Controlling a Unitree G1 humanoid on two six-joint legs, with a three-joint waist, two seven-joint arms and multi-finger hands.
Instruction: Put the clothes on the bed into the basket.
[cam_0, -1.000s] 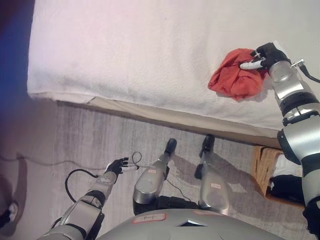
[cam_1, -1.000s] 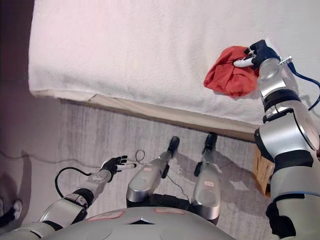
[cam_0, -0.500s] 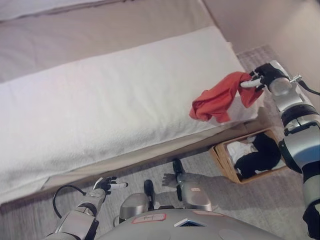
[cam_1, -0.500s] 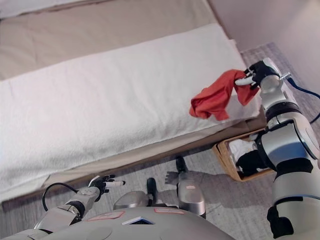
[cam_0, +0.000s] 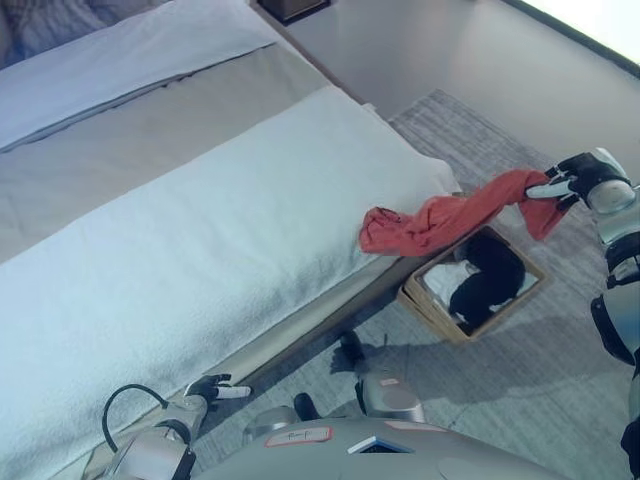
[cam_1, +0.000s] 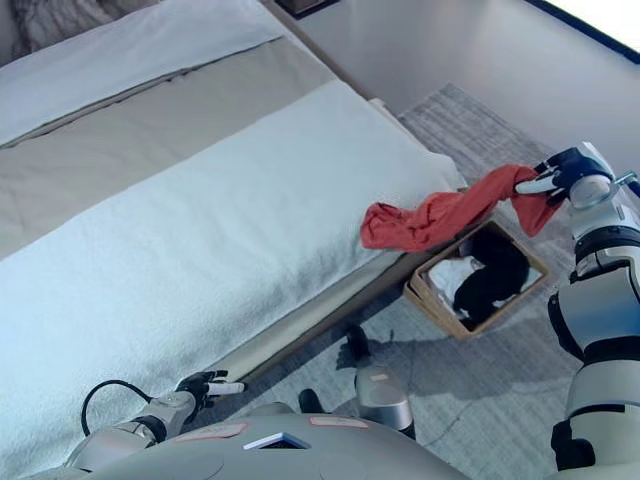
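A red garment (cam_0: 440, 215) stretches from the bed's corner out over the basket. My right hand (cam_0: 575, 180) is shut on its far end and holds it in the air past the bed's edge; it also shows in the right eye view (cam_1: 562, 172). The garment's other end still lies on the white blanket (cam_0: 200, 250). The wicker basket (cam_0: 425, 305) stands on the floor beside the bed, below the garment, with black and white clothes inside. My left hand (cam_0: 212, 387) hangs low by the bed's side, fingers relaxed, holding nothing.
The bed (cam_0: 130, 140) has a beige sheet and a pale pillow at its head. A grey rug (cam_0: 520, 380) covers the floor around the basket. Bare grey floor lies beyond the bed's far corner.
The camera has swung right. My right hand has pulled the red garment further off the bed, so it now spans over the basket.
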